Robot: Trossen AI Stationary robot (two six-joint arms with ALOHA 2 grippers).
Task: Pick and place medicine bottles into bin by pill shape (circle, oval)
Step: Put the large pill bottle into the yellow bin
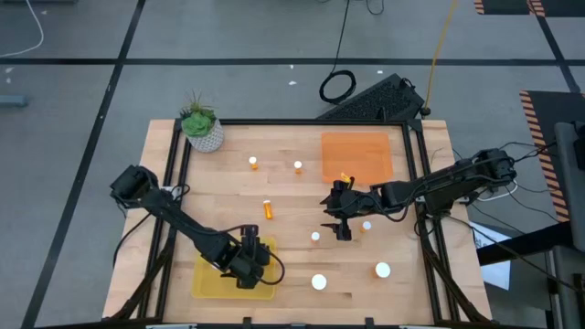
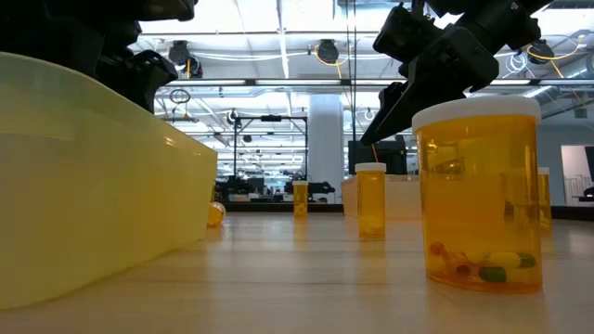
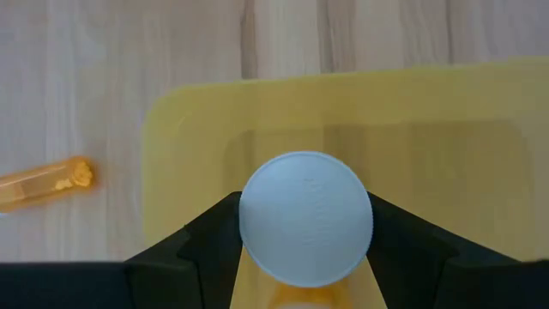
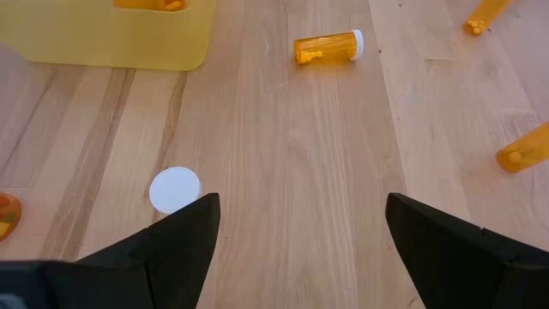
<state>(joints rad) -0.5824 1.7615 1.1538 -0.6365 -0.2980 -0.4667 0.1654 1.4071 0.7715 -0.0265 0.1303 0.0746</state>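
A medicine bottle with a white cap [image 3: 306,219] stands upright between the fingers of my left gripper [image 1: 247,263], over the yellow bin [image 3: 412,112] at the table's near left. My right gripper [image 4: 300,245] hangs open above bare wood right of centre, touching nothing. An upright bottle [image 4: 174,189] stands just beside one of its fingers. Other bottles stand about the table [image 1: 319,281], [image 1: 382,270], [image 1: 298,166], and one lies on its side [image 1: 268,208]. The orange bin [image 1: 356,155] lies at the far right. My left gripper pinches the bottle between its two fingers [image 3: 206,240], which meet it at the sides of the cap's rim [image 3: 249,219]. The fingers point down from above. The bottle stays upright over the yellow bin; the cap hides its body and whether it rests on the bin's floor.
A white pot with a green plant [image 1: 201,128] stands at the far left corner. A big bottle [image 2: 478,195] with mixed pills stands close to the low camera. Bare wood lies between the two bins. A black frame [image 1: 416,146] edges the table.
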